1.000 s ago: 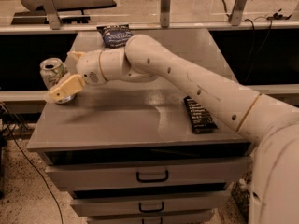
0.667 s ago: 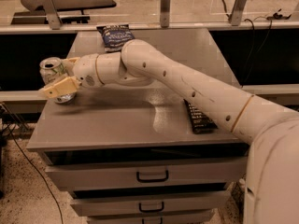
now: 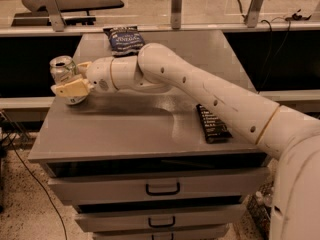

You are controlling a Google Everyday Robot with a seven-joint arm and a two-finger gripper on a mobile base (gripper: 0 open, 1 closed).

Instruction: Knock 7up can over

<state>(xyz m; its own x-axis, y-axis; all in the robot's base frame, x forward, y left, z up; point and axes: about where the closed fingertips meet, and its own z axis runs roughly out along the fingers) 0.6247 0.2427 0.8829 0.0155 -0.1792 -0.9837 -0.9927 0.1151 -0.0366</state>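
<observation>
The 7up can (image 3: 62, 67) stands at the table's far left edge, whitish-silver with a silver top, and looks slightly tilted. My gripper (image 3: 69, 89) is at the left end of the arm, which reaches across the table from the right. The gripper lies against the can's lower front and right side and covers that part of it. The can's top and upper body show above the gripper.
A dark blue snack bag (image 3: 123, 38) lies at the back of the grey table (image 3: 125, 129). A flat black bar wrapper (image 3: 212, 123) lies at the right near the arm. Drawers run below the front edge. The can is close to the left edge.
The gripper has stayed right against the can and is now closing on it. The can has stayed near the left edge and remains upright.
</observation>
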